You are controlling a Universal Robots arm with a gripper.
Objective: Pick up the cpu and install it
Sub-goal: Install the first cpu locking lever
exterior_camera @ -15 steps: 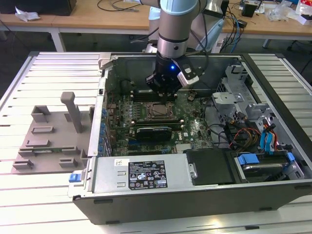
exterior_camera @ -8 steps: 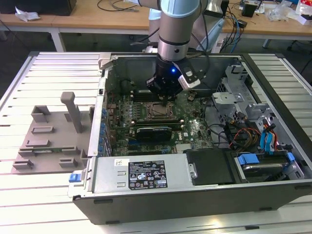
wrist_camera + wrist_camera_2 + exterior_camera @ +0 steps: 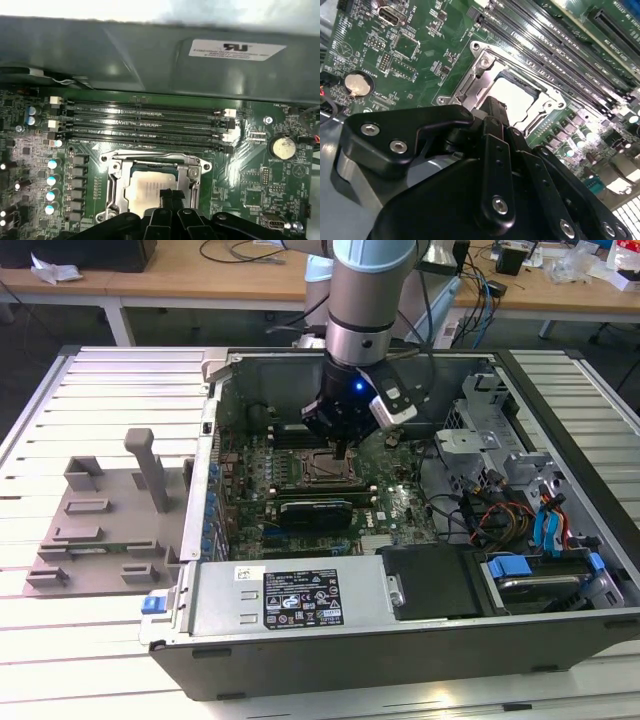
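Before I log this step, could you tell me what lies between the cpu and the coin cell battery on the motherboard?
In the first wrist view, the socket frame's metal edge and green board with small components separate the cpu from the coin cell battery.

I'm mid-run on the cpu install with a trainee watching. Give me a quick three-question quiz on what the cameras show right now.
1. True or false: the cpu lies in the grey tray outside the case.
2. Multiple choice: the gripper is directly above the A) drive bay, B) socket frame, C) power supply.
3. In the first wrist view, what runs in parallel rows between the socket frame and the case wall?

Key:
1. False. It sits within the socket frame on the motherboard.
2. B.
3. The memory slots.
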